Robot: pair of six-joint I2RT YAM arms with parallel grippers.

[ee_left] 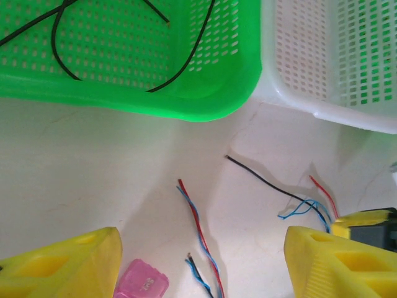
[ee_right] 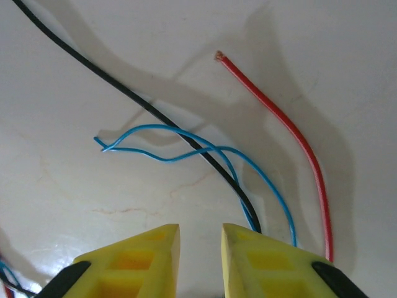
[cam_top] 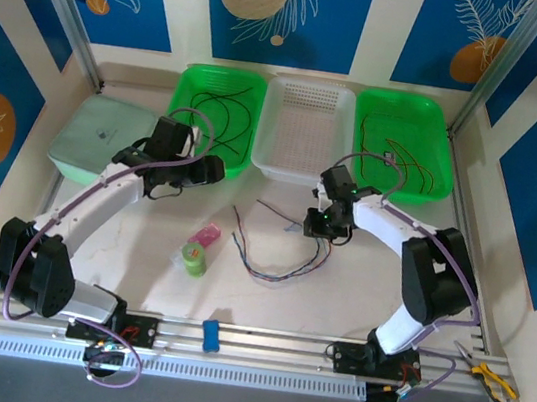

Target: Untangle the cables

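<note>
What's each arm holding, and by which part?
Left fingers: wide apart, nothing held. Right fingers: nearly shut at the loose ends of the cables, which run behind one finger; whether they're pinched cannot be told.

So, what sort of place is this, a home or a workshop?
Most likely a robot lab test cell: two arms bolted to an aluminium rail, printed blue panels walling the table, and sorting baskets behind loose cables.

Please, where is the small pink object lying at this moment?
In the top view, the small pink object lies on the table left of centre, next to the green roll on its far side, and left of the cables.
</note>
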